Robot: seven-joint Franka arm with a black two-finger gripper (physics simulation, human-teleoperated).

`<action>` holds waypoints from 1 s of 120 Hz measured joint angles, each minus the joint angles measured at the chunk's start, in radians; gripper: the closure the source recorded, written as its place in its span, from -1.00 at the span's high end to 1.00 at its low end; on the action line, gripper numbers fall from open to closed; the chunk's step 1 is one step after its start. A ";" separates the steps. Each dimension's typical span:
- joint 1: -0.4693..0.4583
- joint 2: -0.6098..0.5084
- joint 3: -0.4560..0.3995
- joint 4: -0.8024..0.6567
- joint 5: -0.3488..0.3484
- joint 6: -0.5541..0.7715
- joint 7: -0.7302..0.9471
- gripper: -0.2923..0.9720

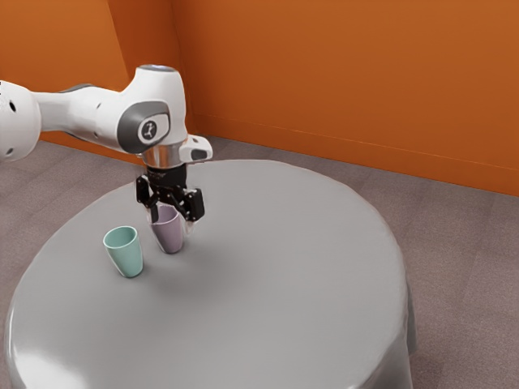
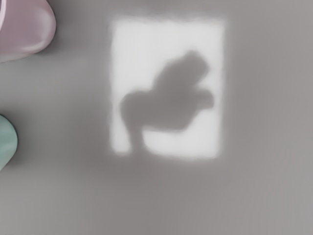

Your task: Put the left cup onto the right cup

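Two cups stand upright on the round grey table (image 1: 284, 267). The teal cup (image 1: 123, 250) is nearer the exterior view's left, and the purple cup (image 1: 169, 231) stands just to its right. My gripper (image 1: 169, 212) hangs pointing down at the purple cup's rim, open with its fingers wide apart. I cannot tell whether the fingers touch the rim. In the wrist view the purple cup (image 2: 24, 27) and the teal cup (image 2: 7, 139) show as slivers off to one side of the hand, with bare table under it.
The table's rim falls away to a grey floor, with orange walls behind. A bright patch (image 2: 166, 88) on the tabletop carries my arm's shadow. There is wide free surface toward the exterior view's right of the cups.
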 joint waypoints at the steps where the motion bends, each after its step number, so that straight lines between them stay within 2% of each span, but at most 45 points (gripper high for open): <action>1: 0.000 0.000 0.000 -0.003 0.000 0.002 0.000 0.54; 21: 0.001 0.001 0.000 -0.050 -0.006 0.038 -0.010 0.54; 69: 0.013 0.012 0.013 -0.052 -0.009 0.069 -0.005 0.54; 120: 0.018 0.014 0.114 -0.054 -0.010 0.074 0.075 0.54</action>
